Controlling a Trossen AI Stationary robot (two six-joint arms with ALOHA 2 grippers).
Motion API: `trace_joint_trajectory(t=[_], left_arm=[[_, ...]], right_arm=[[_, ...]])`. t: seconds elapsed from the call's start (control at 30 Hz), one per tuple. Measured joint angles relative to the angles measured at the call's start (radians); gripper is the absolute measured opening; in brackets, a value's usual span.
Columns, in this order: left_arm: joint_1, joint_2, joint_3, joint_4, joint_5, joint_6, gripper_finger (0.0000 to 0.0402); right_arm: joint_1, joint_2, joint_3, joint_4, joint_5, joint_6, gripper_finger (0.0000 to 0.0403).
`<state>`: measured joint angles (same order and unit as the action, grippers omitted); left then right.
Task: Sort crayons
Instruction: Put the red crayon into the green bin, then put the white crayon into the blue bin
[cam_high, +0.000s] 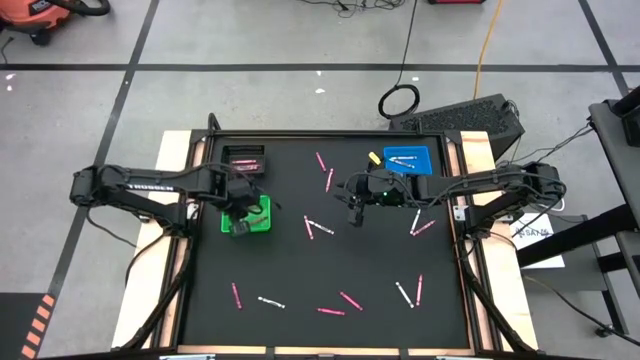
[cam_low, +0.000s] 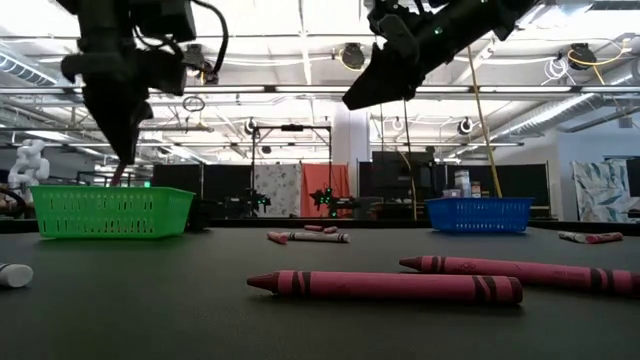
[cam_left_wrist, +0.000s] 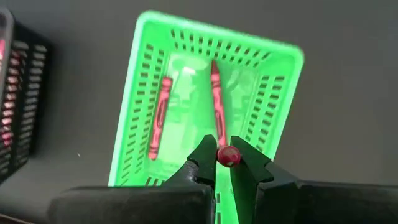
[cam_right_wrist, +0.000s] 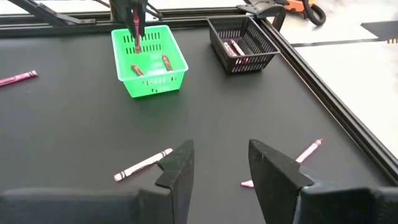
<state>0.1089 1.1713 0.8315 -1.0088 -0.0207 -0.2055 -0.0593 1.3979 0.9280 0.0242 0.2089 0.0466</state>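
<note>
The left pincer (cam_left_wrist: 224, 163) hangs directly over the green basket (cam_left_wrist: 140, 93) and is clenched on a reddish crayon (cam_left_wrist: 227, 155) held upright, seemingly end-on to the wrist camera; two more reddish crayons (cam_left_wrist: 157, 118) lie inside that basket. The right pincer (cam_right_wrist: 221, 163) stands released above the middle of the black tabletop (cam_high: 300, 270), near a white crayon (cam_right_wrist: 143, 165). Other pink and white crayons lie scattered over the tabletop, with some in the black basket (cam_right_wrist: 242, 43) and the blue basket (cam_high: 407, 160).

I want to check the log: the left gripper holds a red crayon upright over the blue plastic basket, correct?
Not quite: the left gripper holds the red crayon upright over the green plastic basket, as the left wrist view shows.
</note>
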Motion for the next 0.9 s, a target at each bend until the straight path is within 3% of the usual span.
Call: trace_joint_trajectory(t=[0.27, 0.47, 0.7, 0.9], left_arm=[[0.001, 0.0, -0.107, 0.005, -0.04, -0.078, 0.002], [0.001, 0.0, -0.117, 0.016, -0.087, -0.077, 0.0022], [0.001, 0.0, -0.117, 0.068, -0.087, -0.077, 0.0068], [0.001, 0.0, -0.108, 0.105, -0.087, -0.078, 0.0092]], right_arm=[[0.0, 0.0, 0.0, 0.0, 0.0, 0.006, 0.0139], [0.0, 0.0, 0.0, 0.0, -0.001, 0.015, 0.0139], [0.001, 0.022, 0.0, 0.002, -0.057, 0.141, 0.0139], [0.02, 0.106, 0.0, 0.011, -0.055, 0.152, 0.0139]])
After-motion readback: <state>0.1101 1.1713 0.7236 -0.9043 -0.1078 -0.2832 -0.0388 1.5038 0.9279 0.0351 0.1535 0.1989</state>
